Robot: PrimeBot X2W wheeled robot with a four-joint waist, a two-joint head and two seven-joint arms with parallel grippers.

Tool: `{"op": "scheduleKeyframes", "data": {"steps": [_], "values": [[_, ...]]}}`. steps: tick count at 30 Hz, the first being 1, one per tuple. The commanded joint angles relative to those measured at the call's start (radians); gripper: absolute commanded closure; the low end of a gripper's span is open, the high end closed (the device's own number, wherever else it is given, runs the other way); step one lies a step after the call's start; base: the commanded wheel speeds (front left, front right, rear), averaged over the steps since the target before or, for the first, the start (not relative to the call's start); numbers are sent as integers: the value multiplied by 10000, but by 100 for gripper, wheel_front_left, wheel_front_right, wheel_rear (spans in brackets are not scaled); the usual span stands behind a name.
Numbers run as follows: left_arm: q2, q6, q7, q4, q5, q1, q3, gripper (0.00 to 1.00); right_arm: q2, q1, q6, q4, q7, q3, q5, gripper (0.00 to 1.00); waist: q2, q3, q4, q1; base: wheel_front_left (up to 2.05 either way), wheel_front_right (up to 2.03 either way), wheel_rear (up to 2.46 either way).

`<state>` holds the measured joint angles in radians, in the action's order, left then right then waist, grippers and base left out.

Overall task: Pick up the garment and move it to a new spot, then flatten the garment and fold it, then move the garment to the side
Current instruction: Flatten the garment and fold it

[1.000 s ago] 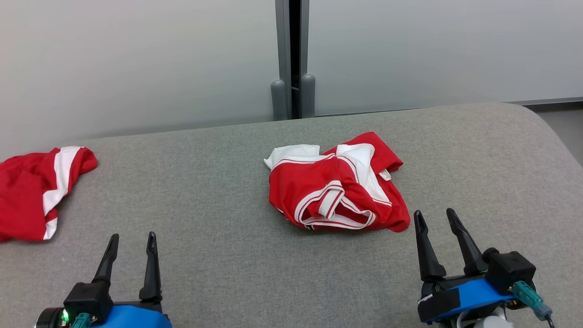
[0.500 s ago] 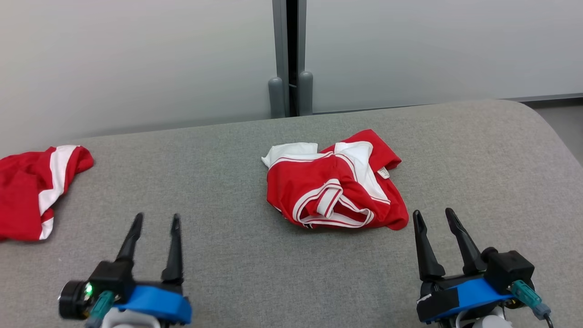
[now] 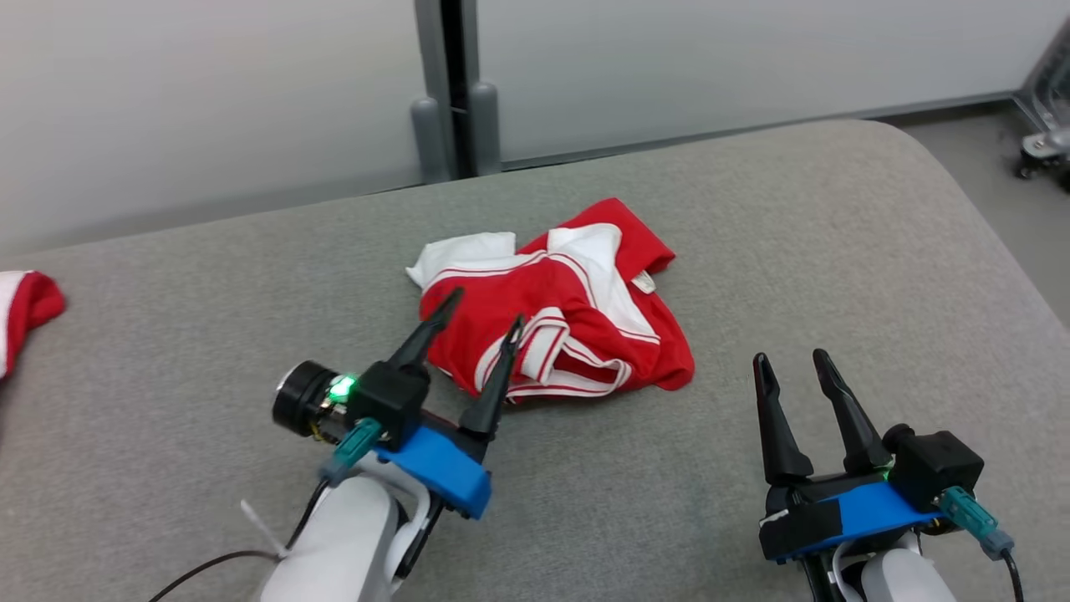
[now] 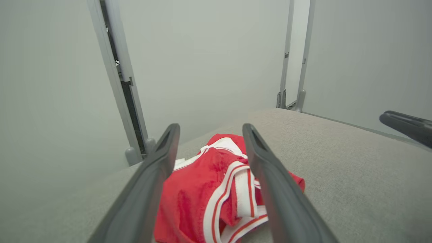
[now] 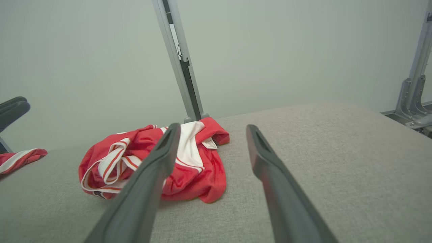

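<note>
My left hand (image 3: 486, 308), fingers spread, hovers over the near-left edge of the crumpled red-and-white garment (image 3: 585, 334) lying mid counter (image 3: 752, 251); best to dip lower and pinch a thick trimmed fold.

Soft, even, shadowless light; wrist views blur nearby and bend edges.

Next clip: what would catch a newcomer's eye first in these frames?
A crumpled red-and-white garment lies in the middle of the grey padded table. The left gripper is open at the garment's near-left edge, while the right gripper stands open and apart from it at lower right. Another red-and-white cloth peeks in at the far left.
</note>
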<state>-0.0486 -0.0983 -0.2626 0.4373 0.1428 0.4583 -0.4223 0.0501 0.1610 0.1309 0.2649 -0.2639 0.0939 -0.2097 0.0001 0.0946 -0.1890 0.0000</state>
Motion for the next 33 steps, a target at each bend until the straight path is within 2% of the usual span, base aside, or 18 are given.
{"op": "scheduleKeyframes", "data": {"steps": [1, 12, 17, 21, 22, 23, 24, 33], "values": [[-39, 68, -32, 163, 91, 217, -155, 0, 2, 95, -3, -36, -10, -4, -45, 0, -1, 257, -308, 0, 0, 0, 0], [-40, 686, -20, 3141, 604, 1653, -1797, 0, 2, 410, -3, -95, -10, -63, -318, 0, -1, 925, -1107, 0, 0, 0, 0], [-36, 962, -25, 4168, 799, 2095, -2146, 0, 2, 508, -3, -137, -10, -54, -364, 0, -1, 1135, -1213, 0, 0, 0, 0], [-39, 1018, -32, 4711, 989, 2349, -2301, 0, 2, 574, -2, -170, -10, -92, -363, 0, -1, 1254, -1203, 0, 0, 0, 0], [-39, 982, -33, 4800, 1064, 2398, -2326, 16, 2, 586, -3, -171, -10, -104, -363, 0, -1, 1275, -1192, 0, 0, 0, 0], [-36, 963, -34, 4833, 1120, 2462, -2356, 62, 2, 600, -2, -178, -10, -110, -365, 0, -1, 1298, -1179, 0, 0, 0, 0], [-34, 968, -35, 4827, 1169, 2514, -2381, 100, 2, 616, -3, -179, -10, -116, -367, 0, -1, 1311, -1166, 0, 0, 0, 0], [-138, 1131, -31, 3830, 1336, 2489, -1931, 100, 0, 578, -3, -199, -10, -255, -246, 0, -1, 1277, -814, 0, 0, 0, 0]]}}
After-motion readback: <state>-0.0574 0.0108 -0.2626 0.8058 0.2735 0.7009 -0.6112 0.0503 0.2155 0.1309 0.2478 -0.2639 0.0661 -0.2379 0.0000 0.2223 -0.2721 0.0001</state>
